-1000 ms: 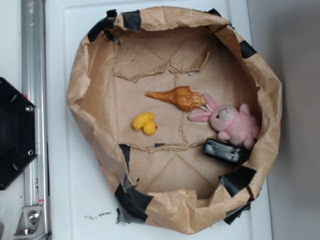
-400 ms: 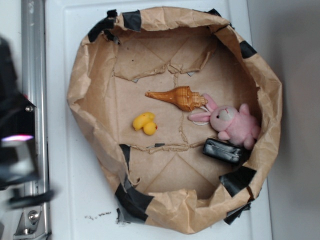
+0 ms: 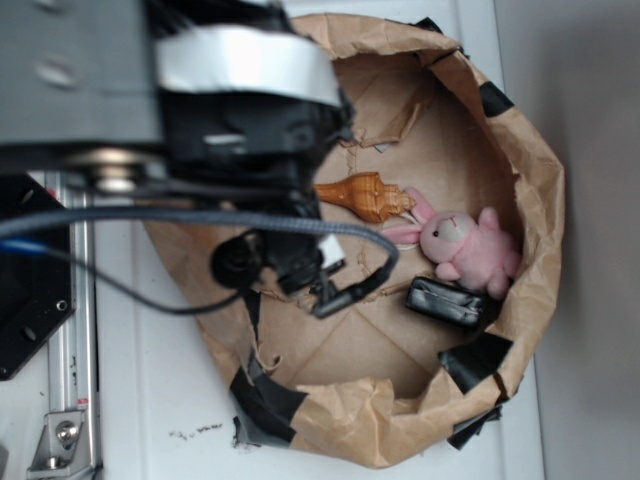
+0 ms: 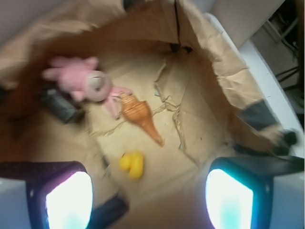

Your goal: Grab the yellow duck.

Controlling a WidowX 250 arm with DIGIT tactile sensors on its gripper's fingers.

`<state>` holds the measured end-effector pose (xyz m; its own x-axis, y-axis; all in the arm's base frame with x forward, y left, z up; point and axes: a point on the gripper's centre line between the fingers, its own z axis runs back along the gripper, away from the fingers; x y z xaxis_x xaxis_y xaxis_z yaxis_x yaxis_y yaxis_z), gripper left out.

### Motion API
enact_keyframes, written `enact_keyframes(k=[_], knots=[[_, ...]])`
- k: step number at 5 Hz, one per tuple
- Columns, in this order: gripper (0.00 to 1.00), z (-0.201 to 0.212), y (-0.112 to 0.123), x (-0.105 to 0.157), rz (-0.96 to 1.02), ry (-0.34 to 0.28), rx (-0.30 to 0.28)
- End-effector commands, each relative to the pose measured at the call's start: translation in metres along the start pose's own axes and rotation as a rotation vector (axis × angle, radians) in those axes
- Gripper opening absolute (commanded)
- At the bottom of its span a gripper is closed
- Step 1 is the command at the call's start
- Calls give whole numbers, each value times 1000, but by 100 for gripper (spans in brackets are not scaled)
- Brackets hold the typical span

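- The yellow duck (image 4: pixel 131 165) is seen in the wrist view lying on the brown paper floor of a paper-lined basket (image 3: pixel 530 180), between the two fingers of the gripper (image 4: pixel 150 195) and a little ahead of them.
- The gripper is held wide open, its two lit fingertips (image 4: pixel 69 200) set far apart at the bottom corners of the wrist view, with nothing held between them.
- In the exterior view the duck is hidden under the arm (image 3: pixel 240 110), which is stretched over the left half of the basket.
- The duck is judged to lie slightly toward the left-hand finger as the wrist view shows it, so a short advance and descent would be called for; its long axis cannot be told through the blur.
- A shell (image 4: pixel 139 116) is pictured just beyond the duck, its pointed end aimed toward it but apart from it.
- A pink plush bunny (image 3: pixel 465 248) and a black block (image 3: pixel 448 303) are shown farther off, well apart from the duck.
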<state>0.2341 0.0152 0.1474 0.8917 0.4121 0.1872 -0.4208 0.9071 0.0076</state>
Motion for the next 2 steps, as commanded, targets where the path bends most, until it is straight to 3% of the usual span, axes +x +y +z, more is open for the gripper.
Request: enact_keyframes(k=[1,2], knots=[[100,-68,17,-1,-106,30,-35],[100,-80,23,-7,-150,52,-9]])
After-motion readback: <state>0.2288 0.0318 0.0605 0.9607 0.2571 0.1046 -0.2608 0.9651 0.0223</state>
